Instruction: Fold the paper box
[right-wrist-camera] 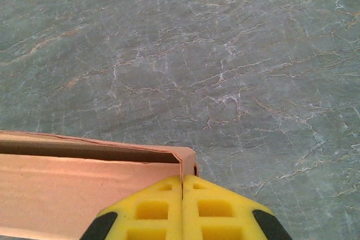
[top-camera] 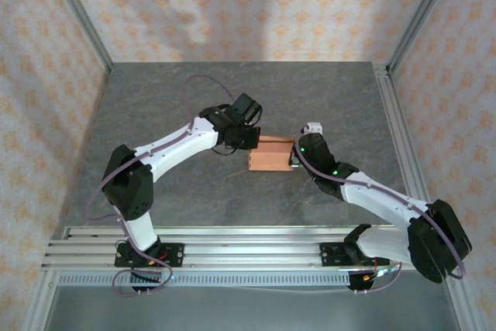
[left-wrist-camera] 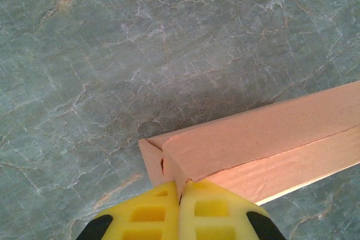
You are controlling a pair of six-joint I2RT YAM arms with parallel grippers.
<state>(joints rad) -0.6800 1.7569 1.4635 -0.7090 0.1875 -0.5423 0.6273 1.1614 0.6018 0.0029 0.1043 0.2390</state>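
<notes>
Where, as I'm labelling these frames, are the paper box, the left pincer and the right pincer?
paper box (top-camera: 271, 155): top external view, middle of its upper face.
left pincer (left-wrist-camera: 180, 187): left wrist view, seam between its yellow fingertips.
right pincer (right-wrist-camera: 183, 180): right wrist view, seam between its yellow fingertips.

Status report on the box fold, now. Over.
Both shut: left gripper pinching one end of the paper box, right gripper the other end. Box partly formed, resting on the table. Nothing in the way.
</notes>
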